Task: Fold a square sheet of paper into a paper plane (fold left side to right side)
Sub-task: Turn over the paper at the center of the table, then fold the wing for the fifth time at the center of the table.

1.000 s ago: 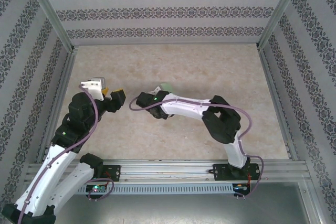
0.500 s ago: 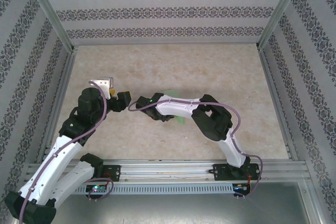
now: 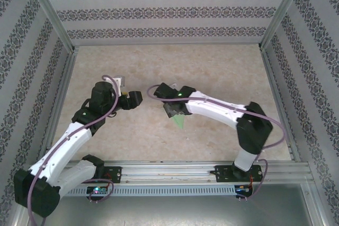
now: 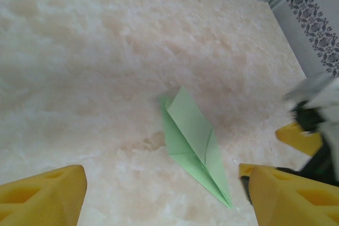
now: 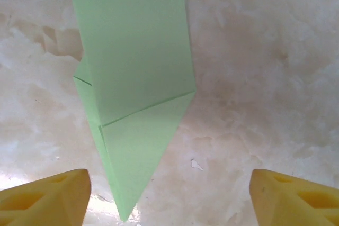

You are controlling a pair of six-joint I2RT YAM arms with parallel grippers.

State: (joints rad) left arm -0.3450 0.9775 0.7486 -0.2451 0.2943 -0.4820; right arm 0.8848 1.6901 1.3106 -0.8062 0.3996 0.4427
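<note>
High rear view looking down, wrist views close above, sharing paper plane [image 5: 132, 78]

We are seeing the paper plane [image 5: 132, 93] in plain light green, unmarked, its creases reading as slightly darker green lines. We are finding the table [image 3: 212, 67] mottled cream and pale beige, like marble. The left gripper [image 4: 167, 194] and the right gripper [image 5: 169, 183] are showing us yellow fingers [image 5: 47, 194]. We are noting white-and-black arms [image 3: 217, 110], purple cables [image 3: 254, 110], and pale grey walls [image 3: 169, 11] banded with dark floral stripes.
</note>
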